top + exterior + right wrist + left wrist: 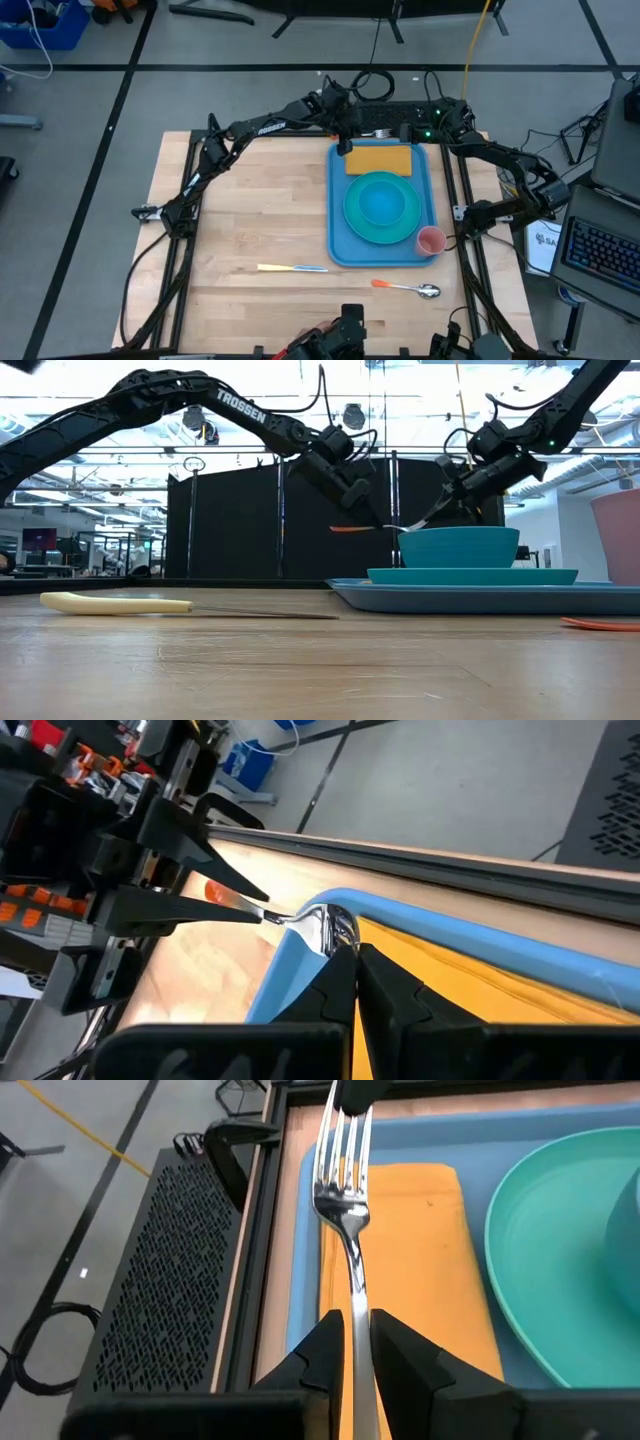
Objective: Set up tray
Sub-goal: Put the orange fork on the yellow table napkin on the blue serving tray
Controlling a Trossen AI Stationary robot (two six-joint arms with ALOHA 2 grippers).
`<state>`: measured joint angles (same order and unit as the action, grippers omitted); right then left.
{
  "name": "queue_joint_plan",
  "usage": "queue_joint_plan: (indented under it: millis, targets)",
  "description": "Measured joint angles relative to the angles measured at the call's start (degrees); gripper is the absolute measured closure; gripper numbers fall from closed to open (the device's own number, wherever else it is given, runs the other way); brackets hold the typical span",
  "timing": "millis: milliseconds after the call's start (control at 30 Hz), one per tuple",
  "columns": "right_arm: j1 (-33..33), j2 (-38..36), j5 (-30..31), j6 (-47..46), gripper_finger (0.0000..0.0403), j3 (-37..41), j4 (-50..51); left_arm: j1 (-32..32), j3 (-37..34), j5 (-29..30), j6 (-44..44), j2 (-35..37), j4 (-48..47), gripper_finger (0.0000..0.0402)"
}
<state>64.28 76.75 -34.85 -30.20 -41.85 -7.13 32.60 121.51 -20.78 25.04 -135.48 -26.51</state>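
Right gripper (345, 952) clamped on fork (345, 1190) tines over tray (285, 975); left gripper (357, 1322) hold untellable; risked dropping through slippage.

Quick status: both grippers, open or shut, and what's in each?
Left gripper: fingers either side of the fork handle; grip cannot be told.
Right gripper: shut on the fork's tines, over the tray.

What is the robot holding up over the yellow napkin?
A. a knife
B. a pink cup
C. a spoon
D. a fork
D: a fork with silver tines sits between the left gripper fingers and the shut right gripper, above the napkin on the blue tray.
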Motion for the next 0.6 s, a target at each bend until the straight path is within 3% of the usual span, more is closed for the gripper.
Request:
queue_joint_plan:
  millis: [500,600]
  targets:
    - [1.44,0.0,0.06,1.09,0.0403,0.0,5.52,0.0,0.0,0.0,-0.34,0.0,-6.44,0.0344]
    - [1.46,0.0,0.13,1.06,0.0403,0.0,6.78,-0.17,0.0,1.02,-3.96,0.0,-6.4,0.0344]
